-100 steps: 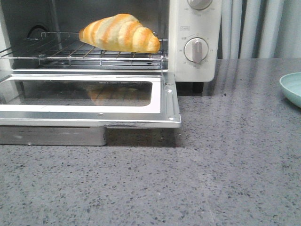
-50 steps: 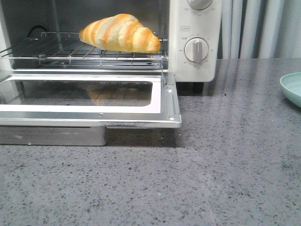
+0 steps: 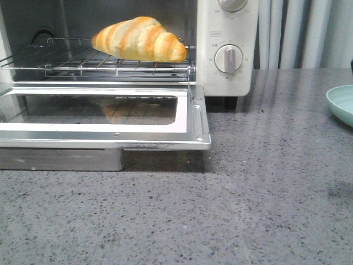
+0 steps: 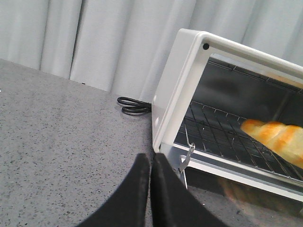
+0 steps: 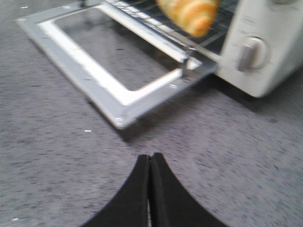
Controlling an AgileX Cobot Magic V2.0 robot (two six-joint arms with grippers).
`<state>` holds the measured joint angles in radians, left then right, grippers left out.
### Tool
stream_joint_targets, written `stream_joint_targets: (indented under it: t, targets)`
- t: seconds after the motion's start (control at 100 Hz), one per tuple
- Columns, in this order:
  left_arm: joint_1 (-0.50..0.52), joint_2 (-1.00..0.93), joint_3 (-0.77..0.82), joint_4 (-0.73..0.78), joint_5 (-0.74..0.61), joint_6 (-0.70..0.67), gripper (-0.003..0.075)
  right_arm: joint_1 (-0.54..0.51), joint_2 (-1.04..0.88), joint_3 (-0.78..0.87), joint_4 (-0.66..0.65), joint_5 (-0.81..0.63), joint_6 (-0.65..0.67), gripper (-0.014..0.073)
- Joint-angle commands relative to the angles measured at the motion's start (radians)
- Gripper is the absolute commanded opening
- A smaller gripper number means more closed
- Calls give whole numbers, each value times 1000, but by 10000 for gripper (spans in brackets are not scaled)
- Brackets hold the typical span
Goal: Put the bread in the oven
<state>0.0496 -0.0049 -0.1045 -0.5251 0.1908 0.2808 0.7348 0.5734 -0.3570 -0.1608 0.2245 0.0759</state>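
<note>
The bread [image 3: 139, 38], a golden-orange croissant with cream stripes, lies on the wire rack [image 3: 66, 61] inside the cream-white oven [image 3: 229, 27]. The oven's glass door [image 3: 105, 113] hangs open, lying flat toward me. The bread also shows in the left wrist view [image 4: 277, 138] and the right wrist view [image 5: 189, 14]. My left gripper [image 4: 150, 158] is shut and empty, beside the oven's left front corner. My right gripper [image 5: 150, 158] is shut and empty, over the counter in front of the door's right corner. Only a sliver of my right gripper shows in the front view.
A pale green dish [image 3: 342, 105] sits at the counter's right edge. The oven's two knobs [image 3: 228, 58] are on its right panel. A black cord [image 4: 135, 105] lies coiled behind the oven's left side. Grey curtains hang at the back.
The front view has shifted a few pixels to the left. The bread stays on the rack and the door stays open.
</note>
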Motion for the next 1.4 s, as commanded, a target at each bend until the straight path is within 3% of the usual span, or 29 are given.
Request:
stream_joint_targets:
  t: [0.0, 0.39, 0.83, 1.1, 1.39]
  targets:
    - [-9, -26, -28, -15, -70, -8, -21, -69, -9, 3, 19, -110, -24, -76]
    - [-9, -26, -28, -15, -70, -8, -21, -327, -151, 160, 53, -124, -24, -76]
    - [-9, -26, -28, -15, -70, -8, -21, -582, -495, 321, 53, -111, -24, -76]
    - [-9, -26, -28, -15, -70, -8, -21, -692, -602, 366, 53, -111, -24, -76]
    - [-9, -26, -28, -15, -70, -8, -21, -726, -602, 380, 61, -79, -24, -76]
